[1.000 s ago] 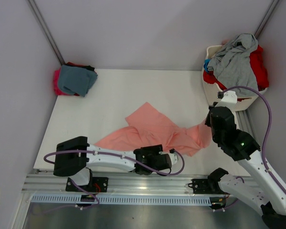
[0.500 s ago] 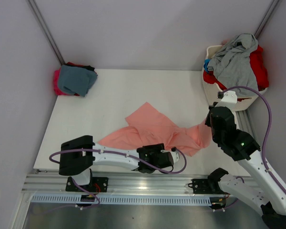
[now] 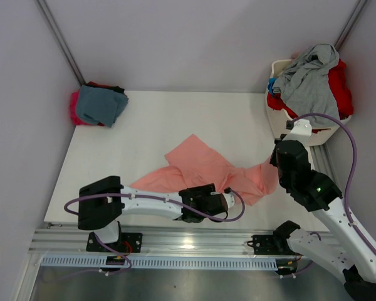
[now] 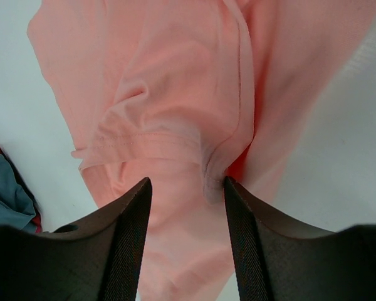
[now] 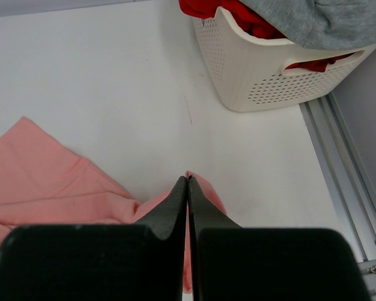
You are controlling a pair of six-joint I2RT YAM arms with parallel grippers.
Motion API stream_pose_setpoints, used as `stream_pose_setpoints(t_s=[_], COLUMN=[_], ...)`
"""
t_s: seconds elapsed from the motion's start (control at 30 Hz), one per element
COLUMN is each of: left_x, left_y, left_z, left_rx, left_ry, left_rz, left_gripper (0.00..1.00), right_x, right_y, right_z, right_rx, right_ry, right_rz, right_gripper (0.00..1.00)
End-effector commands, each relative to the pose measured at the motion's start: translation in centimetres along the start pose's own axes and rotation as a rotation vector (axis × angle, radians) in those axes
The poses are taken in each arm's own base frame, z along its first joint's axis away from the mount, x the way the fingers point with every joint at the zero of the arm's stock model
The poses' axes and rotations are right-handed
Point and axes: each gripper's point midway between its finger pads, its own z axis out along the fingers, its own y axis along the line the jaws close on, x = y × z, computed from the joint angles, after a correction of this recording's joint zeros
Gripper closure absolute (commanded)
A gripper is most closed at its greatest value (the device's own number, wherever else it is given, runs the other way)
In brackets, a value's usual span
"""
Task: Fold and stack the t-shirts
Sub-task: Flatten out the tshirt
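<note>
Holding shirt (image 3: pixel 200 164) corner in the shut right pincer (image 5: pixel 187 180). Shirt lies crumpled mid-worktop (image 3: pixel 150 125), long axis left-right. Left pincer (image 4: pixel 186 185) is half-wide, straddling the hem (image 4: pixel 144 143) just below; we judge the right arm nearer.

White shells along the left arm (image 3: pixel 150 202) and the right arm (image 3: pixel 341 226), with black housings at shoulders and wrists. Looped with a purple cable (image 3: pixel 329 115) apiece. Mounted on black base plates (image 3: pixel 269 243) with small screws. Tipped with dark, finely ribbed left fingers (image 4: pixel 122 251) and smooth black right fingers (image 5: pixel 156 226). Small green light (image 3: pixel 318 189) on the right forearm.
</note>
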Motion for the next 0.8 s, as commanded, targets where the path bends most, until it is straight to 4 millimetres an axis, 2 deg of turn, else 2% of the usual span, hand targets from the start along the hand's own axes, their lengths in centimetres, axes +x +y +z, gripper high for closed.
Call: stream_pose_setpoints(t_s=[0.0,0.43,0.53,0.57,0.6,0.77], left_x=[-1.7,-1.1,-1.2,-1.0,-1.1,-1.3], left_y=[1.0,-0.9,-1.0,-1.1,-1.1,-0.3], left_z=[0.0,1.6,1.7,1.8,1.8,1.4], left_rx=[-0.03,0.018,0.036,0.039,0.042,0.022], left_ry=[-0.042,-0.002,-0.002,0.005,0.007,0.002], left_rz=[-0.023,-0.007,-0.012,-0.015,-0.016,-0.031], left_gripper=[0.46,0.54,0.71,0.88,0.98,0.99], right_x=[-0.4,-0.5,-0.4,-0.4,-0.4,-0.3], right_y=[-0.1,-0.4,-0.4,-0.4,-0.4,-0.2], right_z=[-0.1,-0.2,-0.2,-0.2,-0.2,-0.1], right_rx=[0.005,0.014,0.013,0.014,0.014,0.012], right_ry=[-0.021,-0.024,-0.022,-0.022,-0.022,-0.018], right_rz=[0.004,0.005,0.002,0.002,0.002,0.004], right_gripper=[1.0,1.0,1.0,1.0,1.0,1.0])
